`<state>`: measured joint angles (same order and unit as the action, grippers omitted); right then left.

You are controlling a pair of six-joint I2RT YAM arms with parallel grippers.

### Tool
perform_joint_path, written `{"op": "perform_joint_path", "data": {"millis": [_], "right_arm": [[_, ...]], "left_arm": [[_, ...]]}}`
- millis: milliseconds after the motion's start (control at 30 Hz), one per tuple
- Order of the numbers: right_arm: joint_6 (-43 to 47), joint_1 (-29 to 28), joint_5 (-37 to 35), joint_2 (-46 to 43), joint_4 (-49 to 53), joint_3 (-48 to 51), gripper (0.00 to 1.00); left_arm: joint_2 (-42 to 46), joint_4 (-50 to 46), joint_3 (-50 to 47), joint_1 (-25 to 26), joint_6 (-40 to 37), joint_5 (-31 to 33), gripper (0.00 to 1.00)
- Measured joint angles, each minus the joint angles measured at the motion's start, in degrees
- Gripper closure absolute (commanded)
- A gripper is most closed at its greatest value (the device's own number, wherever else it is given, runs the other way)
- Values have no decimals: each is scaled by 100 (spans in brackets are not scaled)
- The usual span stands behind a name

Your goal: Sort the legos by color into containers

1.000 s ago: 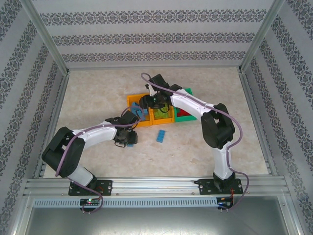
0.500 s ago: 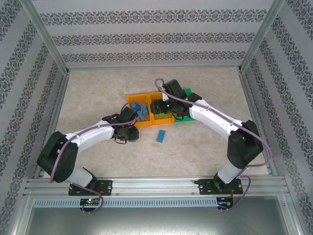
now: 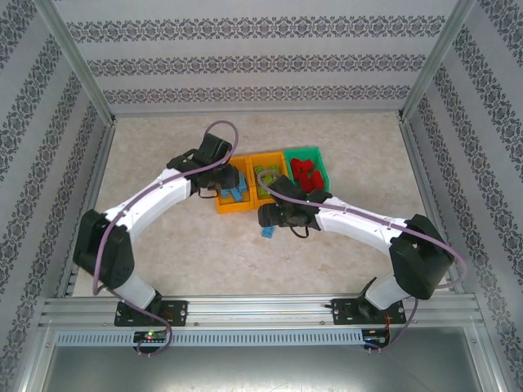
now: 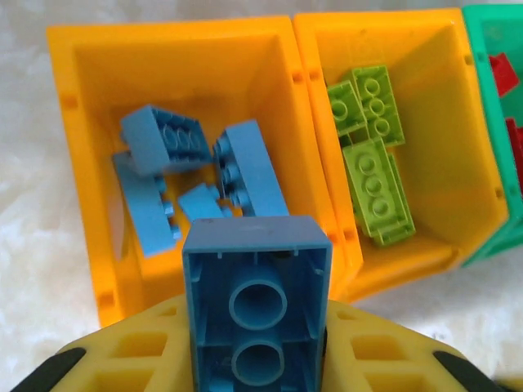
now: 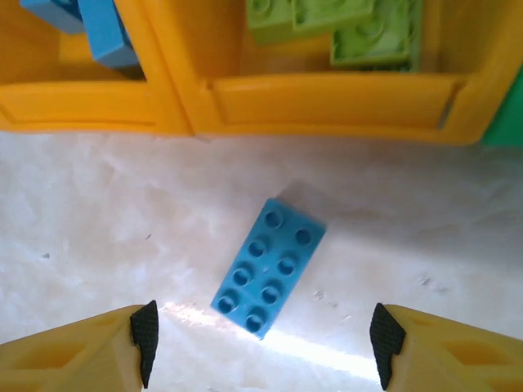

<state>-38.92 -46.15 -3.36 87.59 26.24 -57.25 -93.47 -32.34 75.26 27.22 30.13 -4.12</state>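
My left gripper [image 3: 222, 178] hangs over the left orange bin [image 3: 222, 204] and is shut on a blue brick [image 4: 257, 302], whose hollow underside faces the wrist camera. Inside that bin [image 4: 82, 122] lie several blue bricks [image 4: 163, 143]. The middle orange bin [image 4: 474, 196] holds lime green bricks [image 4: 372, 175]. Red bricks [image 3: 306, 171] fill the green bin [image 3: 320, 159]. A flat blue eight-stud brick [image 5: 268, 265] lies on the table just in front of the bins. Above it my right gripper [image 5: 263, 343] stands open, its pads [image 5: 145, 339] wide on either side.
The three bins stand touching in a row at mid table. Pale marbled tabletop [image 3: 163, 147] spreads around them, fenced by aluminium rails and patterned walls. The orange bin fronts [image 5: 327, 102] rise just beyond the loose blue brick.
My left gripper rose from the table in front of the bins to above the left orange bin, carrying the blue brick. My right gripper left the bins and came down over the loose blue brick.
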Motion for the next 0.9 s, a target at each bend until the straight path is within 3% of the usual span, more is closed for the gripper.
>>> {"op": "perform_joint_path", "data": {"millis": [200, 500, 900], "right_arm": [[-728, -249, -111, 542, -55, 0, 27], [-1119, -249, -136, 1272, -81, -162, 32], [-1040, -275, -232, 1493, 116, -332, 75]], "left_arm": [[-907, -24, 597, -109, -114, 9, 70], [-1036, -26, 841, -109, -168, 304, 37], [-205, -13, 221, -109, -140, 669, 4]]}}
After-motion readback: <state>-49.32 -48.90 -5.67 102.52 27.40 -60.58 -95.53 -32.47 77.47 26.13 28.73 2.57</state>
